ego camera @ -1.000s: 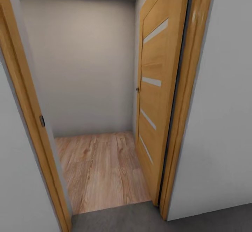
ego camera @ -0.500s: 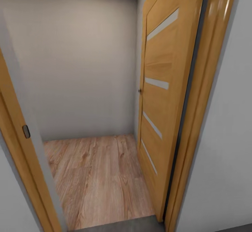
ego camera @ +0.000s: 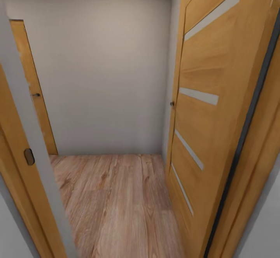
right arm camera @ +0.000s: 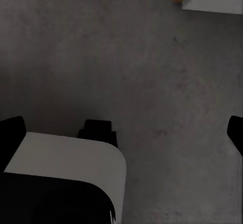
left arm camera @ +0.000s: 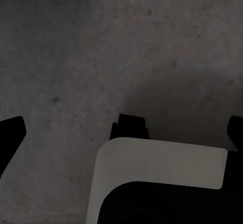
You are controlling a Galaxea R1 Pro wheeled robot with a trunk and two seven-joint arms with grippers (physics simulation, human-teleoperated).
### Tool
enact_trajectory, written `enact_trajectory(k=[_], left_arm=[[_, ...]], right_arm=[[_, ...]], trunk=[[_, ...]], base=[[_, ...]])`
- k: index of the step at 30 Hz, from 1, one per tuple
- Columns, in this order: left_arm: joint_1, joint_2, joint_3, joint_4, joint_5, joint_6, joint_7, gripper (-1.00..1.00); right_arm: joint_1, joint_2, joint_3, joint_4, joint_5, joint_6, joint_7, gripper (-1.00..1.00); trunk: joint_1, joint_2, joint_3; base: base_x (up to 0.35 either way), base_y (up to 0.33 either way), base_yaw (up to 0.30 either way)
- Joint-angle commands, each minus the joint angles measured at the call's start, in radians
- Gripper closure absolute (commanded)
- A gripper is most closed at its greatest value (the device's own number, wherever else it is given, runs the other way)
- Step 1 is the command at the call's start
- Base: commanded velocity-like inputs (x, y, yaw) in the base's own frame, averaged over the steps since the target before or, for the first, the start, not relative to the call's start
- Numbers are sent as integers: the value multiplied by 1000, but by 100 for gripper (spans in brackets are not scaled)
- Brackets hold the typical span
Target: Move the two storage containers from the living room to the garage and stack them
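Both grippers are cut off at the frame edges: the left gripper (left arm camera: 121, 133) shows two dark fingertips set far apart with nothing between them, and the right gripper (right arm camera: 124, 133) likewise stands spread and empty, each hanging over the floor (left arm camera: 101, 57), a smooth dark grey mottled concrete; part of the robot's pale base (left arm camera: 162, 163) lies below each wrist. From the head, an open wooden door (ego camera: 210, 106) with frosted strips stands at the right, its far edge cropped; beyond lie light wood planks (ego camera: 116, 199), a plain pale wall (ego camera: 105, 71), and a second door (ego camera: 33, 91) partly hidden behind the near frame (ego camera: 19, 164).
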Motion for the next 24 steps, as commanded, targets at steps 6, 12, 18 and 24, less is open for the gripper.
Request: enact_trajectory(k=[6, 12, 18, 24], left_arm=[[-1, 0, -9, 0, 10, -5, 0, -100], [-1, 1, -9, 0, 10, -10, 0, -100], [2, -16, -7, 0, 9, -11, 0, -100], [2, -25, -7, 1, 11, -13, 0, -100]], right_arm=[[-1, 0, 8, 3, -10, -6, 2, -100], [-1, -2, 8, 3, -9, -10, 3, -100], [5, -4, 13, 3, -5, -14, 2, -100], [6, -4, 13, 3, -4, -14, 2, -100]], trunk=[[1, 0, -1], [1, 0, -1], [1, 0, -1], [1, 0, -1]], base=[[324, 0, 274], [262, 0, 121], [31, 0, 3], [0, 0, 0]])
